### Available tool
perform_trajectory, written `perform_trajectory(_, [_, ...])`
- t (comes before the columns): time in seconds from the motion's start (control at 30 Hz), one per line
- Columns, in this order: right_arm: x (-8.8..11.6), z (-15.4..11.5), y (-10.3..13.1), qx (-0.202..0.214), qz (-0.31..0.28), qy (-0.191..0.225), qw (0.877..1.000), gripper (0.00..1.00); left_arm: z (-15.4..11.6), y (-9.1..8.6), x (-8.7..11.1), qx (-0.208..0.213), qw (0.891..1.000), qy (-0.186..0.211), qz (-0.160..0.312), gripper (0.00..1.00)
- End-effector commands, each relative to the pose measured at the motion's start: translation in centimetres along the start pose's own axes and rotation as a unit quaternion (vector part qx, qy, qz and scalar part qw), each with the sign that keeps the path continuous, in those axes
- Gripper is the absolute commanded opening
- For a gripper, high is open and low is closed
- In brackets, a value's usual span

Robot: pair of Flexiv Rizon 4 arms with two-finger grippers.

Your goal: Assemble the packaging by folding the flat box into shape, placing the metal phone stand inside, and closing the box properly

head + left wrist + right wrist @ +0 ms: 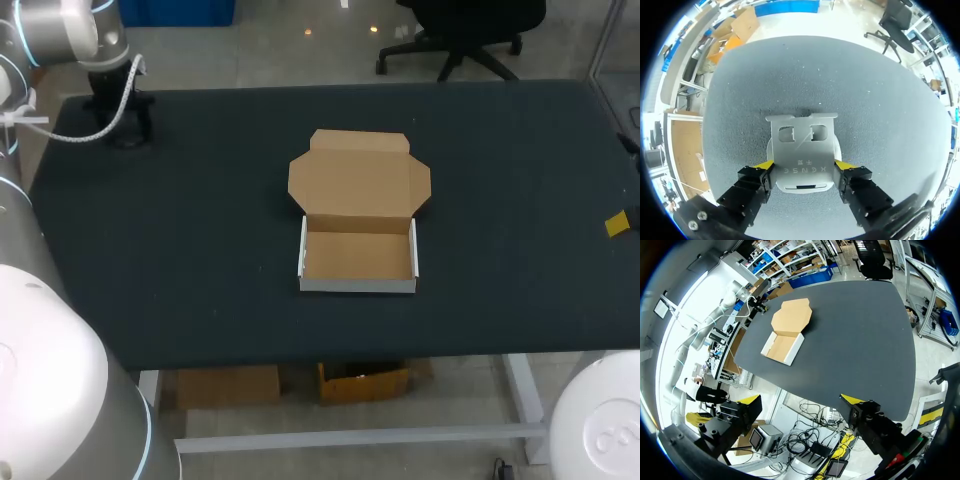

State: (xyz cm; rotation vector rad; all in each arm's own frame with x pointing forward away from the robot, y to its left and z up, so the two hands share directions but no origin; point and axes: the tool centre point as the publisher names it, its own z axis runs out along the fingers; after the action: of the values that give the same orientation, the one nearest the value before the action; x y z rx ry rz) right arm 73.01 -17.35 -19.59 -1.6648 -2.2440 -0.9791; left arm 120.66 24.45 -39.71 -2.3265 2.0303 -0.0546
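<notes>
**Left tool [804, 165] is clamping the metal phone stand [801, 150] from both sides at the counter's [200, 220] far left corner.**
The folded box [358, 284] is lying open mid-counter, well apart from the stand. Carrying the stand level and lowering it flat into the tray looks wisest. The right tool [802, 399] is hanging spread beyond the counter's edge.

Head view: the phone stand [802, 152] and the left fingers [763, 165] are hidden beneath the left arm's wrist [115, 100], a dark lump at the bench [200, 300] corner far left of and behind the box [358, 215]. Well right of the box, the right fingers [617, 223] show only as one yellow tip cut off at the edge. Left wrist view: the stand's plate hides most of its round base. Right wrist view: the left arm beyond the box is visible, reaching to the bench corner.
</notes>
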Motion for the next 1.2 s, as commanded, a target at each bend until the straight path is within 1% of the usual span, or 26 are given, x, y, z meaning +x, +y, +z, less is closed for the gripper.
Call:
perform_trajectory(0.03, [0.0,-0.1,0.0,0.000,0.000,0.001,1.000,1.00,0.1,-0.5,-0.1,-0.011,1.000,-0.001,0.001,0.00])
perform_trajectory(0.23, [0.0,-0.1,0.0,0.000,0.000,0.001,1.000,1.00,-0.2,-0.3,0.0,-0.006,1.000,-0.001,0.002,0.00])
perform_trajectory(0.73, [0.0,-0.1,0.0,0.000,0.000,0.001,1.000,1.00,-2.1,1.0,0.7,0.019,1.000,0.001,0.017,0.00])
perform_trajectory(1.2, [0.0,-0.1,0.0,0.000,0.000,0.001,1.000,1.00,-3.1,2.6,1.3,0.032,0.999,-0.001,0.041,0.00])
